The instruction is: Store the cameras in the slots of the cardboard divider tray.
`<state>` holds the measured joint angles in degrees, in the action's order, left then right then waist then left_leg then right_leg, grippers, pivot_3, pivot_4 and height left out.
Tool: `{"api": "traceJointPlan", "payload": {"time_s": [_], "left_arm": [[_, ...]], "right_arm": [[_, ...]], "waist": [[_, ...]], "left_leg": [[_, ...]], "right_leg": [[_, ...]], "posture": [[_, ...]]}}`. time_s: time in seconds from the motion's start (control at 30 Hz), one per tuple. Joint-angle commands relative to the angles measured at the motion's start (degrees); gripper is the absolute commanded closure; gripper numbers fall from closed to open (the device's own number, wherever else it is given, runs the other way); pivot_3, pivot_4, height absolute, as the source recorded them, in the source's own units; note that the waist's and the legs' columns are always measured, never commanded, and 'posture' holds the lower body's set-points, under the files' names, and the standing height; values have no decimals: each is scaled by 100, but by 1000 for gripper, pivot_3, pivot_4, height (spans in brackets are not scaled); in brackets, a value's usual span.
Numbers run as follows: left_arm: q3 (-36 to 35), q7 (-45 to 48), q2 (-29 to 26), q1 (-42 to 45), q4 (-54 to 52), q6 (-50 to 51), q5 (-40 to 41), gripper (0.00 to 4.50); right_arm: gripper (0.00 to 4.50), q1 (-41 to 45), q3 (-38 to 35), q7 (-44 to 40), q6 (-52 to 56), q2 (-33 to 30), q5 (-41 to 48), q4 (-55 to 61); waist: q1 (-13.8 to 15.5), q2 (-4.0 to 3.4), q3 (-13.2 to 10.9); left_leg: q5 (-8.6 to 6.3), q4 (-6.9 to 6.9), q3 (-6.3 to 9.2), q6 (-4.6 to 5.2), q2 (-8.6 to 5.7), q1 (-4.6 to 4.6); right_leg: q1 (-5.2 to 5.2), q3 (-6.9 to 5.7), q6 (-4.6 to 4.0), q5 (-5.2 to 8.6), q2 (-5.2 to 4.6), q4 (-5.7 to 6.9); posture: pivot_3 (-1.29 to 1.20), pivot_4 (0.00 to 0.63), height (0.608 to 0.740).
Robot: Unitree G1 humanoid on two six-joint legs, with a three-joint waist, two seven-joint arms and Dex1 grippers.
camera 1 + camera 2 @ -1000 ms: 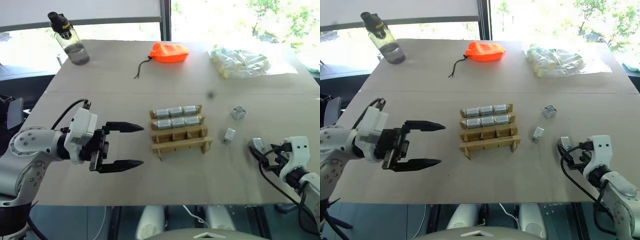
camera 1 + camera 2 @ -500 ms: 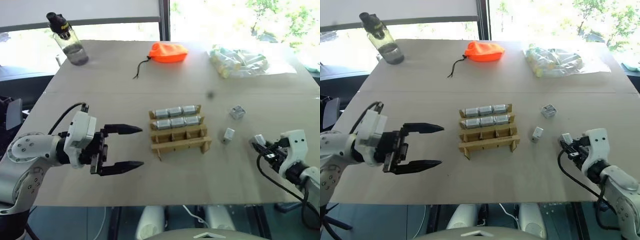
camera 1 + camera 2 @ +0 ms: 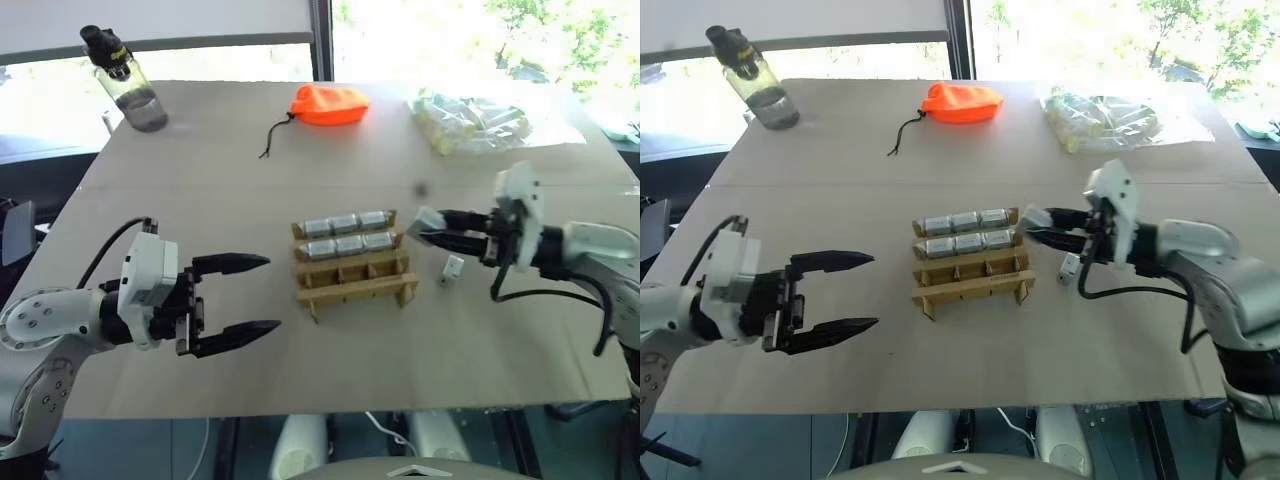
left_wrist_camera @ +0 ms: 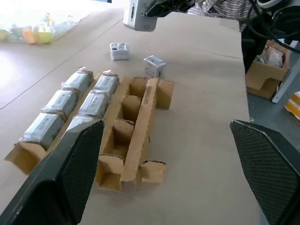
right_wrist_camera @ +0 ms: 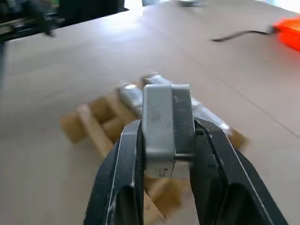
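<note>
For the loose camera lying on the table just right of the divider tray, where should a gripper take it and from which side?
Probably from above, fingers closing on two opposite flat sides of the loose camera. It is a small boxy block lying apart from the cardboard divider tray, with bare table around it. Its exact tilt is unclear.

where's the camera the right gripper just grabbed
In the head views it is clamped in the right gripper, held above the table just right of the cardboard divider tray, near its filled back rows.

My right gripper [image 3: 432, 228] has closed on 1 camera [image 5: 166, 127], lifted it off the table and swung left, just right of the tray [image 3: 352, 270].
</note>
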<state>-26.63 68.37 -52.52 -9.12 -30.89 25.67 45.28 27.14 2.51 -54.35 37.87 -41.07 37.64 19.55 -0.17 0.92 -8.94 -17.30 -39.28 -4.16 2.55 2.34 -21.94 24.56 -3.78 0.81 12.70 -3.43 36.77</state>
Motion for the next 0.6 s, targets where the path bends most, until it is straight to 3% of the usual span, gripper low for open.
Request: {"api": "traceJointPlan", "payload": {"time_s": [0.03, 0.27, 0.6], "left_arm": [[-434, -72, 39, -235, -292, 5, 158, 0], [-1010, -189, 248, -916, -532, -42, 113, 0], [-1331, -277, 539, -1473, -682, -195, 94, 0]], "right_arm": [[3730, 697, 1134, -1184, -1512, 305, -1115, -933], [3730, 1813, 2080, -2404, -2748, 1493, -1795, -2598], [3730, 2448, 2376, -2461, -3016, 2525, -2468, -3688]], "waist": [[7, 1, 0], [-50, 1, -5], [-51, 1, -5]], "left_leg": [[0, -1, -2, 0, -5, -3], [0, -4, -15, 0, -10, -4], [4, -8, -10, -9, -9, 0]], "right_leg": [[2, -3, 1, 0, -9, -1], [6, -12, 4, -2, -21, 1], [5, -20, 0, -2, -26, 11]], "posture": [[0, 150, 726], [0, 150, 726], [0, 150, 726]]}}
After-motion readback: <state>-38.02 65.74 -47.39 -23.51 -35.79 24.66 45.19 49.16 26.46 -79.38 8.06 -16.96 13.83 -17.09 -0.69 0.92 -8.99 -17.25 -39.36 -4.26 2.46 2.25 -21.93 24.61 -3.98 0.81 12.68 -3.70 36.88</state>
